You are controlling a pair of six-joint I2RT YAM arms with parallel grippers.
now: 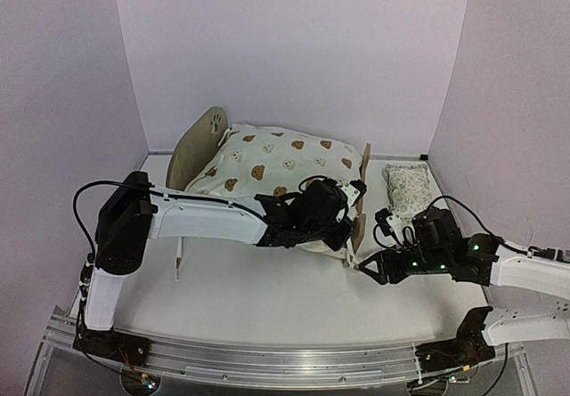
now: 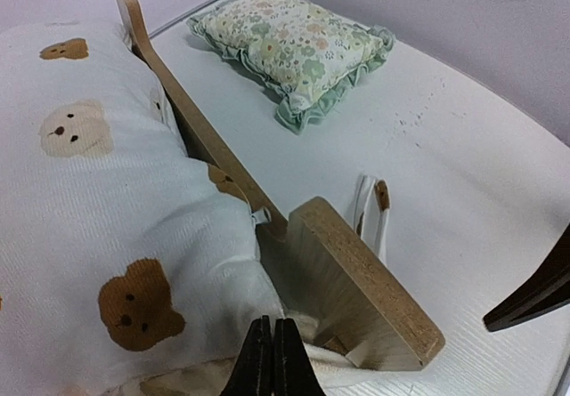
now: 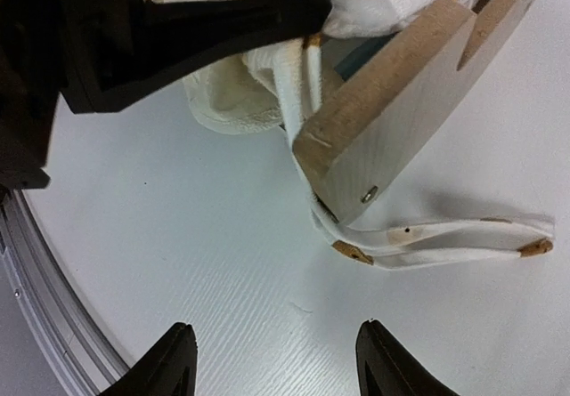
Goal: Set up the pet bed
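Pet bed (image 1: 200,151) of pale, smooth plywood with a rounded headboard stood at the back of the white worktop (image 1: 267,316), under a puffy cream bear-print quilt (image 1: 267,165). Left end effector (image 2: 272,351) was pinched shut by the footboard corner, perhaps nipping quilt fabric; right end effector (image 3: 276,365) stood partly open, empty, nearby.

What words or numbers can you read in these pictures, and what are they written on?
None: no words, numbers or brand labels can be read in any view.
There are only pictures: bear faces on the quilt, a paw-print cutout in the headboard, and little flowers on the pillow.
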